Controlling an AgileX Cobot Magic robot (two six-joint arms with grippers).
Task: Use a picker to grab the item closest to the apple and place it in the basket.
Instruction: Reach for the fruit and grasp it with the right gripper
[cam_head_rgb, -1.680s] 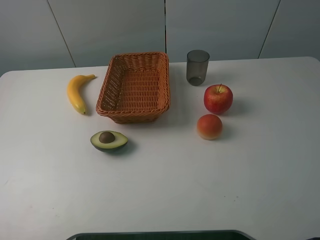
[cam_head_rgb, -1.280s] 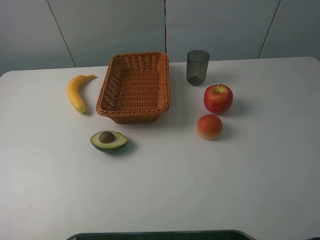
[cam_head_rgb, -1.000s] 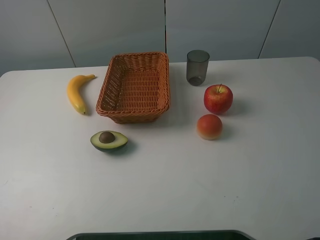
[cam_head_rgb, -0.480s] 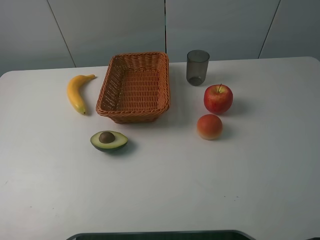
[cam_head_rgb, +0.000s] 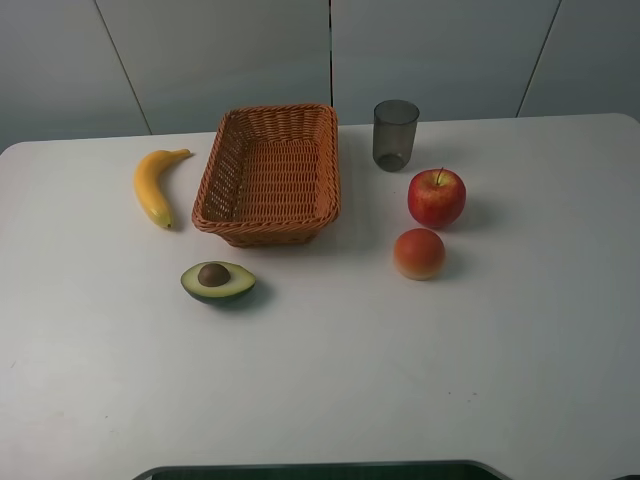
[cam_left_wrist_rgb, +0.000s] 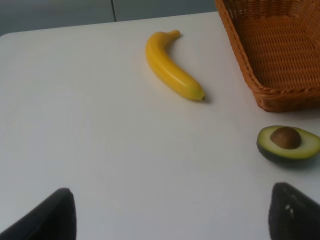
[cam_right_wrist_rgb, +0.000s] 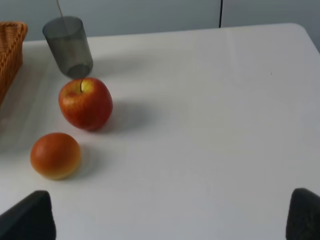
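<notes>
A red apple (cam_head_rgb: 436, 197) (cam_right_wrist_rgb: 85, 103) sits on the white table right of the woven basket (cam_head_rgb: 268, 172). Just in front of it lies an orange-red round fruit (cam_head_rgb: 419, 253) (cam_right_wrist_rgb: 55, 155), the nearest item to it. A grey cup (cam_head_rgb: 395, 134) (cam_right_wrist_rgb: 68, 45) stands behind the apple. My right gripper (cam_right_wrist_rgb: 166, 217) is open, its dark fingertips (cam_right_wrist_rgb: 27, 217) wide apart, well short of the fruit. My left gripper (cam_left_wrist_rgb: 172, 215) is open too, with nothing between its fingers (cam_left_wrist_rgb: 295, 212). Neither gripper appears in the high view.
A yellow banana (cam_head_rgb: 154, 184) (cam_left_wrist_rgb: 171, 73) lies left of the basket (cam_left_wrist_rgb: 274, 47). A halved avocado (cam_head_rgb: 217, 281) (cam_left_wrist_rgb: 288, 143) with its pit showing rests in front of the basket. The white table (cam_head_rgb: 330, 380) stretches toward the front edge.
</notes>
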